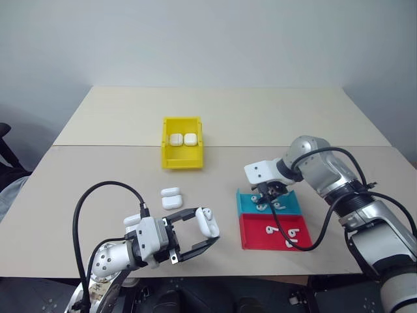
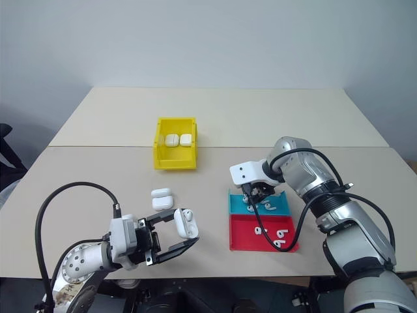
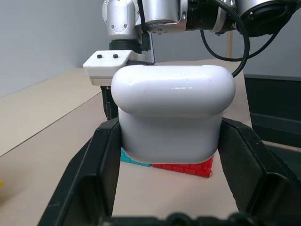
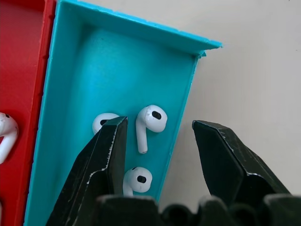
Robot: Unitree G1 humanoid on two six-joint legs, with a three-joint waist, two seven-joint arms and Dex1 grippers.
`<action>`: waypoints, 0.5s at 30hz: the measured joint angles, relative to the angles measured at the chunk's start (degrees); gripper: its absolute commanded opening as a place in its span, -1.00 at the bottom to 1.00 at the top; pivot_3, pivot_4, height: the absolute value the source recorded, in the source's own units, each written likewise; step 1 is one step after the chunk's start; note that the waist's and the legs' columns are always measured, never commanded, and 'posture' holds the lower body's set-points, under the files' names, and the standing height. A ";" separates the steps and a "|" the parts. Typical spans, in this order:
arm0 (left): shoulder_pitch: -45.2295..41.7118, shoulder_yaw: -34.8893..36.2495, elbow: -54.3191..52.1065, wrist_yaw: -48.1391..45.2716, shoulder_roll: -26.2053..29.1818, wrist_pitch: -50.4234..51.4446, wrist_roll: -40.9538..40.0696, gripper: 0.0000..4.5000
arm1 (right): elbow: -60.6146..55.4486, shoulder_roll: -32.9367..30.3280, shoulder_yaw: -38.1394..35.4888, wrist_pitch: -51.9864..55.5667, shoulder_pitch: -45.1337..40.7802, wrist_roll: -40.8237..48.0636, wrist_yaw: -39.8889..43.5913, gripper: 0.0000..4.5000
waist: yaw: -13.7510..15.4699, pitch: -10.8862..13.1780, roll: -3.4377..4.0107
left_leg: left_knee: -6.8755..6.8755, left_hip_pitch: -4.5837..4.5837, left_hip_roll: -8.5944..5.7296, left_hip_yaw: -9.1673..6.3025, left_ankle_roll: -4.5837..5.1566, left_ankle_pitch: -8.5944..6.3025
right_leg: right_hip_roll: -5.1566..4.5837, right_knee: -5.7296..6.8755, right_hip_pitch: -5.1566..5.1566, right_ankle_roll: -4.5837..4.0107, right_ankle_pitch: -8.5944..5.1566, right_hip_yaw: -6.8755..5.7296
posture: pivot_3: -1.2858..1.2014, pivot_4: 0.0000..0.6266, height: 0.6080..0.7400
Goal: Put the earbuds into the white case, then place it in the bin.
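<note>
My left gripper (image 1: pixel 207 228) is shut on a white case (image 1: pixel 208 221), held above the table's front edge; the left wrist view shows the case (image 3: pixel 171 113) wedged between both fingers. My right gripper (image 1: pixel 268 192) points down, open, over the blue tray (image 1: pixel 245 204). In the right wrist view one earbud (image 4: pixel 149 123) lies between the open fingers, with two more earbuds (image 4: pixel 136 180) close by in the tray. One finger (image 4: pixel 106 155) hangs over the tray, the other (image 4: pixel 225 155) beyond its wall. The yellow bin (image 1: pixel 182 161) stands further back and holds two white cases (image 1: pixel 183 139).
A red tray (image 1: pixel 251 238) with several earbuds (image 1: pixel 292 233) adjoins the blue one on its near side. Another white case (image 1: pixel 171 197) lies on the table between the bin and my left gripper, and one more white case (image 1: pixel 132 220) sits beside the left wrist.
</note>
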 measured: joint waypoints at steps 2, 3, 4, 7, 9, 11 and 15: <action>-0.03 0.00 -0.02 0.40 -0.11 0.15 -0.29 0.23 | 0.27 0.37 0.00 0.00 0.00 -0.40 -0.44 0.19 | 0.05 0.00 0.00 | 0.01 0.00 0.00 0.00 0.00 0.00 | 0.00 0.00 0.00 0.00 0.00 0.00 | 0.03 -0.52 1.00; -0.13 0.00 -0.08 0.58 -0.18 0.24 -0.52 0.23 | 0.47 0.65 0.00 0.00 0.02 -0.55 -0.57 0.19 | 0.07 0.00 0.00 | 0.01 0.00 0.00 0.00 0.00 0.00 | 0.00 0.00 0.00 0.00 0.00 0.00 | 0.03 -0.52 1.00; -0.24 0.00 -0.18 0.66 -0.19 0.25 -0.63 0.23 | 0.57 0.81 0.00 -0.01 0.03 -0.63 -0.58 0.19 | 0.08 0.00 0.00 | 0.01 0.00 0.00 0.00 0.00 0.00 | 0.00 0.01 0.00 0.00 0.00 0.00 | 0.03 -0.52 1.00; -0.39 -0.01 -0.26 0.85 -0.18 0.24 -0.66 0.23 | 0.79 0.93 0.00 -0.03 0.03 -0.82 -0.59 0.19 | 0.08 0.00 0.00 | 0.01 0.00 0.00 0.00 0.00 0.00 | 0.00 0.01 0.00 0.00 0.00 0.00 | 0.03 -0.52 1.00; -0.39 -0.08 -0.25 0.87 -0.14 0.22 -0.62 0.23 | 1.00 0.93 0.00 -0.07 0.03 -1.28 -0.81 0.19 | 0.06 0.00 0.00 | 0.01 0.00 0.00 0.00 0.00 0.00 | 0.00 0.01 0.00 0.00 0.00 0.00 | 0.03 -0.52 1.00; -0.38 -0.12 -0.26 0.89 -0.13 0.21 -0.61 0.23 | 1.42 0.93 0.00 -0.08 0.04 -1.33 -0.95 0.19 | 0.05 0.00 0.00 | 0.01 0.00 0.00 0.00 0.00 0.00 | 0.00 0.02 0.00 0.00 0.00 0.00 | 0.03 -0.52 1.00; -0.38 -0.22 -0.26 0.95 -0.09 0.21 -0.59 0.23 | 1.75 0.98 0.00 -0.20 0.13 -1.85 -1.26 0.19 | 0.06 0.00 0.00 | 0.01 0.00 0.00 0.00 0.00 0.00 | 0.00 0.02 0.00 0.00 0.00 0.00 | 0.03 -0.52 1.00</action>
